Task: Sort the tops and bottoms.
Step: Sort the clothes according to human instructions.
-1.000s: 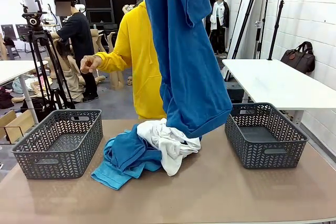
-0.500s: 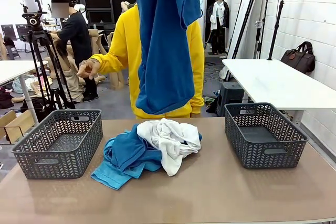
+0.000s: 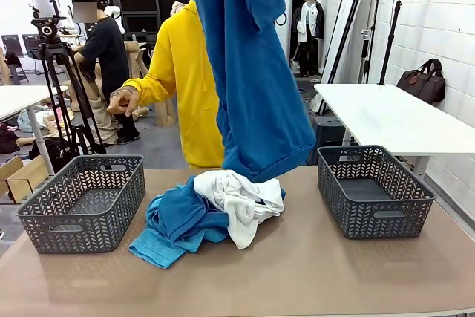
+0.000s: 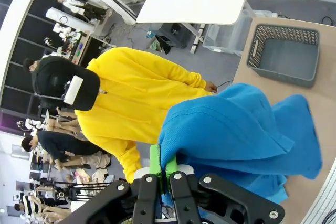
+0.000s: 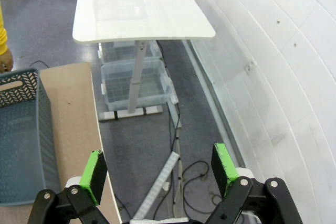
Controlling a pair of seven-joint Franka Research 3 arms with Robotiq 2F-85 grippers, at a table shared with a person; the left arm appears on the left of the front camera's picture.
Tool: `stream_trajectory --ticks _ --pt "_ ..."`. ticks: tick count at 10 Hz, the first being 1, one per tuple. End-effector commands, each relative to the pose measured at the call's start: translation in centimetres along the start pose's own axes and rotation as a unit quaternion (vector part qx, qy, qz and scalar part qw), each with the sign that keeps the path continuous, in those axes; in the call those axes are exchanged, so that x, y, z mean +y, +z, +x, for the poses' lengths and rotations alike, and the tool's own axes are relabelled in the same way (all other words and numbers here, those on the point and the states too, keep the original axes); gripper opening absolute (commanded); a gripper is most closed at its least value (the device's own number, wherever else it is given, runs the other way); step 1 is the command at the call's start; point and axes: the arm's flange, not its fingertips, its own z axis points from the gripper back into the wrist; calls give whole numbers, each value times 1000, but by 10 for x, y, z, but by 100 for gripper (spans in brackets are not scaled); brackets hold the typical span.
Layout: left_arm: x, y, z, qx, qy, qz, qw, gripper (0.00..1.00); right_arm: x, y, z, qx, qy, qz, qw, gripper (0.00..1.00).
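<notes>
A large royal blue garment [image 3: 256, 94] hangs from above the table's middle, its lower hem just over the pile. In the left wrist view my left gripper [image 4: 164, 165] is shut on a fold of this blue garment [image 4: 236, 135]. On the table lies a pile: a white garment [image 3: 241, 194] on top, another royal blue one [image 3: 182, 217] beside it, and a turquoise one [image 3: 156, 249] underneath at the left. My right gripper [image 5: 157, 166] stands open and holds nothing, off the table's right edge over the floor.
Grey mesh baskets stand at the table's left [image 3: 82, 202] and right [image 3: 375, 191]; the right one [image 4: 286, 56] [image 5: 21, 129] holds nothing. A person in a yellow hoodie [image 3: 185, 87] stands at the far side. The brown table's [image 3: 297, 272] front part is free.
The hanging blue garment swung left and rose half a second ago, and has since swung back right and dropped lower. The person has shifted slightly left. The pile has not moved.
</notes>
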Motion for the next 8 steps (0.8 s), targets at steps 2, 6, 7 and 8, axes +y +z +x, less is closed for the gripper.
stream_trajectory --ticks 2,6,7,8 --pt "3 3 -15 6 16 28 999 0 0 0 -2 5 4 0 1000 100" --pt "6 4 -24 11 27 30 999 0 0 0 -2 5 4 0 1000 100" --pt "11 3 -13 13 11 19 1000 0 0 0 -2 5 4 0 1000 100" --pt "11 3 -13 13 11 19 1000 0 0 0 -2 5 4 0 1000 100"
